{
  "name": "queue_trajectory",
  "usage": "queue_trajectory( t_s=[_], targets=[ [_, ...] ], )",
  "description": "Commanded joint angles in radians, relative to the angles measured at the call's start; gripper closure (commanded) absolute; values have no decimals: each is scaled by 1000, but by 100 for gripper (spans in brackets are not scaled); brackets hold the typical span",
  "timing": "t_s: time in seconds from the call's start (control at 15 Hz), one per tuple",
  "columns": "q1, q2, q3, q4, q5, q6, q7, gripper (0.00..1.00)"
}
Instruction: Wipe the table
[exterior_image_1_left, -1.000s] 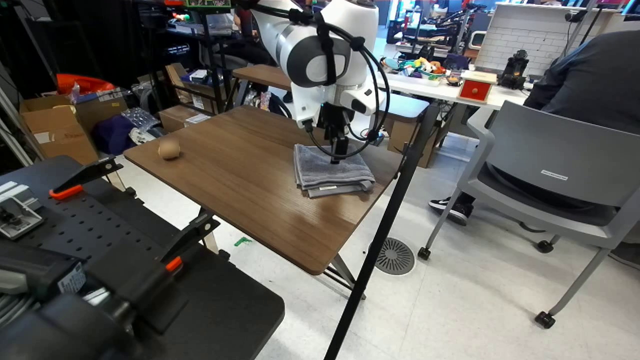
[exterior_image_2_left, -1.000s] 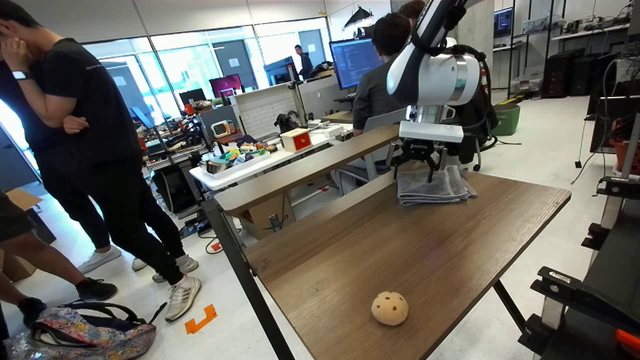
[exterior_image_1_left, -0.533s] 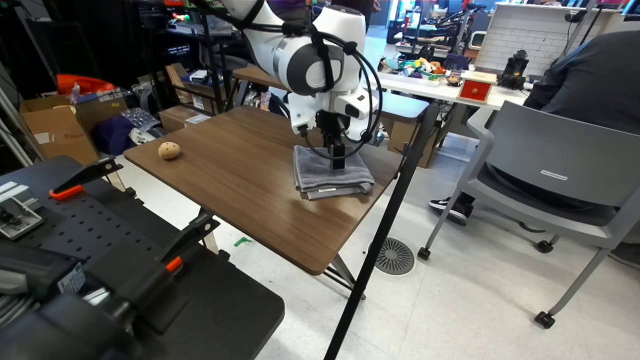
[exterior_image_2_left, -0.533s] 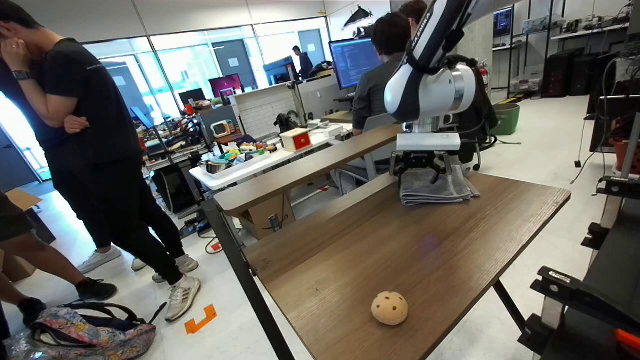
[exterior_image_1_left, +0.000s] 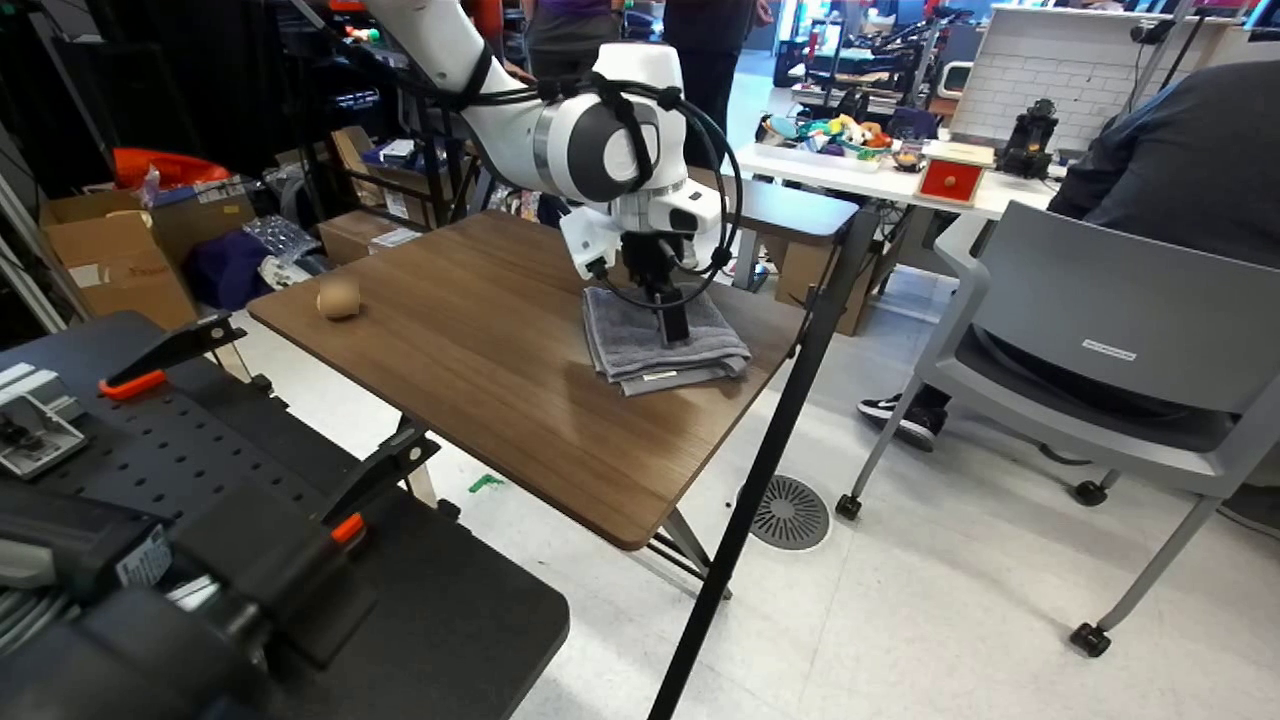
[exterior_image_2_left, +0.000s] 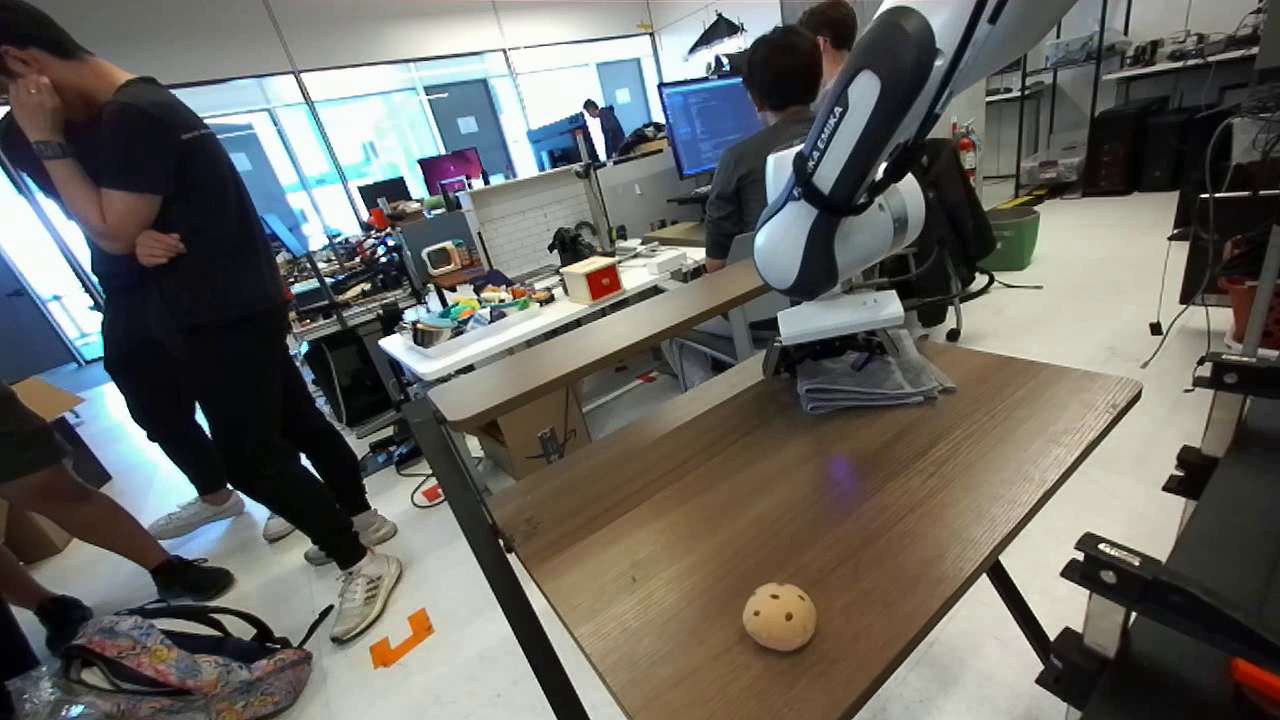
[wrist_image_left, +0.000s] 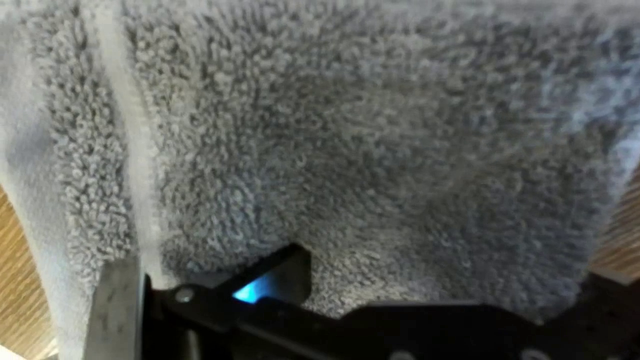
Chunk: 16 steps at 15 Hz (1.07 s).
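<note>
While pincer (exterior_image_1_left: 671, 322) stands, jaws apart, at folded towel (exterior_image_1_left: 640, 348) (hold unclear), table (exterior_image_1_left: 470, 330) lies beneath both.

The windows (exterior_image_2_left: 370, 130) glowed bluish-white beneath a pale wall (exterior_image_2_left: 400, 28), and a white desk (exterior_image_2_left: 540, 318) stood well short of them. Behind it rose a low partition (exterior_image_2_left: 525, 222) patterned like white brick. A gray chair (exterior_image_1_left: 1120, 310) stood on the pale floor (exterior_image_1_left: 920, 600), one caster (exterior_image_1_left: 848, 507) just beside a round gray grate (exterior_image_1_left: 790, 512).
</note>
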<state>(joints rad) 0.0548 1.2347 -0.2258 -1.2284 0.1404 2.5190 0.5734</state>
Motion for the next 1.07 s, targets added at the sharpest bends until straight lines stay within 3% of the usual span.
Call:
queue_trajectory(
  t_s=[0.0,0.33,0.6,0.8,1.0],
  targets=[
    [3,-39,50,-157,-21,69,-147,0],
    [-44,-183,157,-398,-19,202,-402,0],
    [-129,-284,294,-597,-4,282,-601,0],
    [-198,-347,381,-747,12,328,-690,0],
    [-215,-346,391,-785,8,351,-691,0]
  ],
)
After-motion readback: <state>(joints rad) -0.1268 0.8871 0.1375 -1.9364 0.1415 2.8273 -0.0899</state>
